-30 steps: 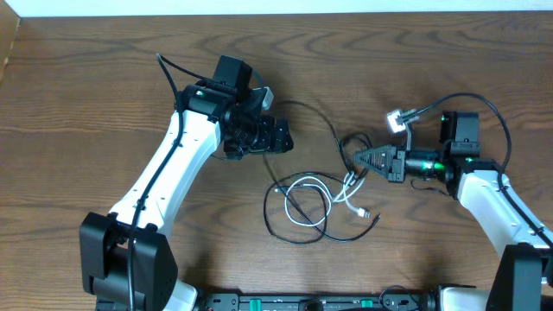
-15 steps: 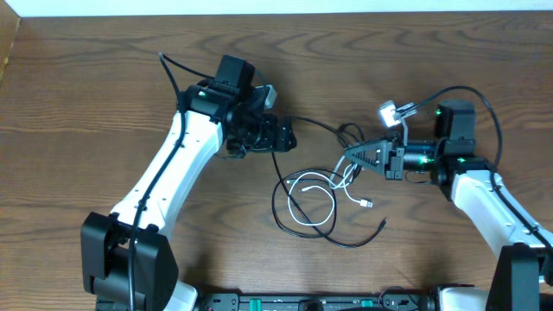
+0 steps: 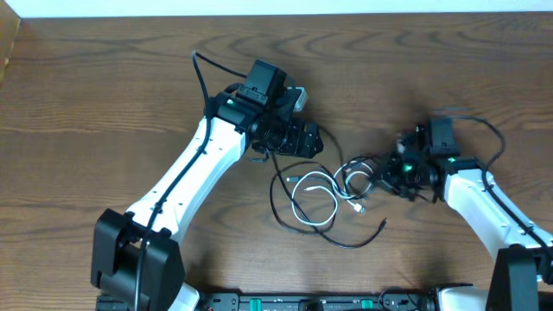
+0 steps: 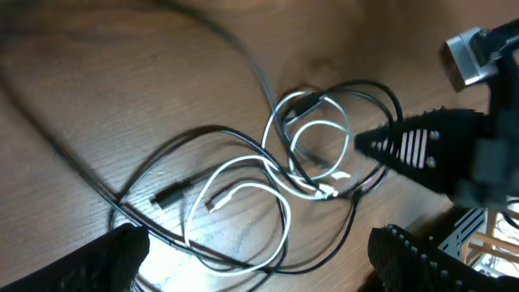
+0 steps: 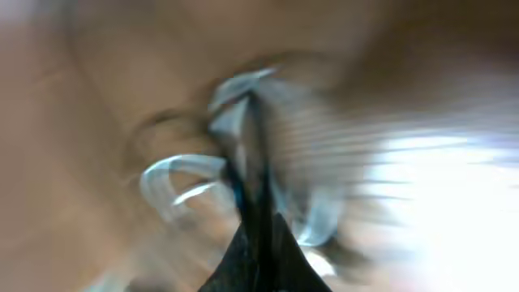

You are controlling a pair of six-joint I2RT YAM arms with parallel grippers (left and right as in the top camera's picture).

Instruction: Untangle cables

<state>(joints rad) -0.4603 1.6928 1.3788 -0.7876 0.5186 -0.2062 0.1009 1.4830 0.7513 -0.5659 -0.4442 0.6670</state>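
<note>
1. Left arm (image 3: 186,177): white links, black joints, a black base (image 3: 130,259).
2. A thin black wire (image 3: 200,69) loops off its upper joint, where a small green light (image 3: 229,102) glows.
3. Its wrist housing (image 3: 266,85) is black and boxy, with a grey camera (image 3: 296,92).
4. Left fingers (image 4: 122,255): black, with ridged edges.
5. Right arm (image 3: 479,203): white link, black joints, green lights (image 3: 449,159), a black wire loop (image 3: 494,134).
6. Right fingers (image 4: 418,142): black, tapering, pale-striped ribs, with a silver camera block (image 4: 469,57).

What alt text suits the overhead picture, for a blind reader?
Two white robot arms flank a tangle of black and white cables on a wooden table. The right gripper is shut beside it, the left gripper open.
</note>
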